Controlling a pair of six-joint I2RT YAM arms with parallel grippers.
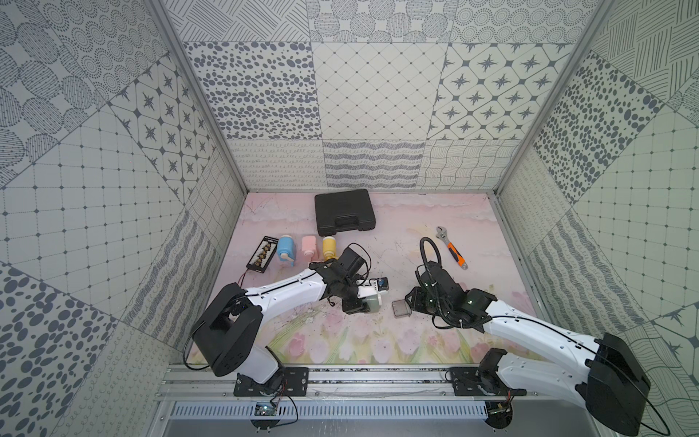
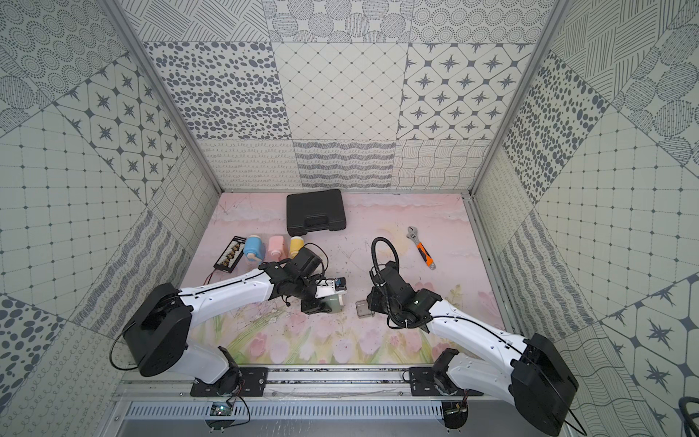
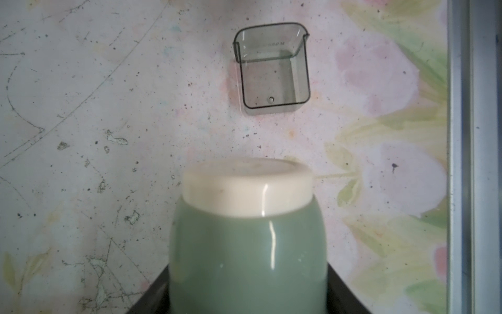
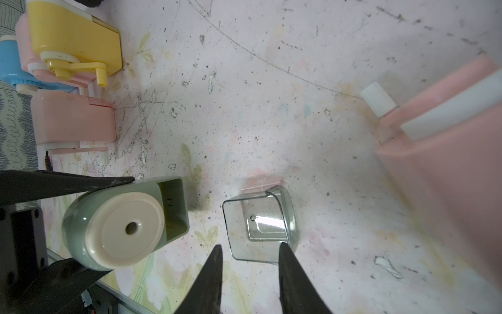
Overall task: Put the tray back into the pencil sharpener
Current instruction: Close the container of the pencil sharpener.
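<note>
- Left claw: I have it closed on the green pencil sharpener, one finger on each side of the body. Nothing else is in this claw.
- Purpose of this hold, as I judge it: the body is fixed so that it cannot slide when the tray is pushed in. The empty slot is turned toward the tray's side and is unobstructed.
- Whether the pencil sharpener rests on the table or hangs just above it cannot be determined.
- Tray: clear plastic, lying on the table near the middle of the front half, just beside the pencil sharpener on its right. The two are apart. The tray is not yet inserted.
- Right claw: partly open and holding nothing. The fingers stand one at each side of the tray's near end, at about the tray's own width. Neither finger touches the plastic.
- Purpose of this position, as I judge it: the claw is aligned to close across the tray's side walls.
- Next move calls for a light pinch; thin clear walls may flex or slip.
</note>
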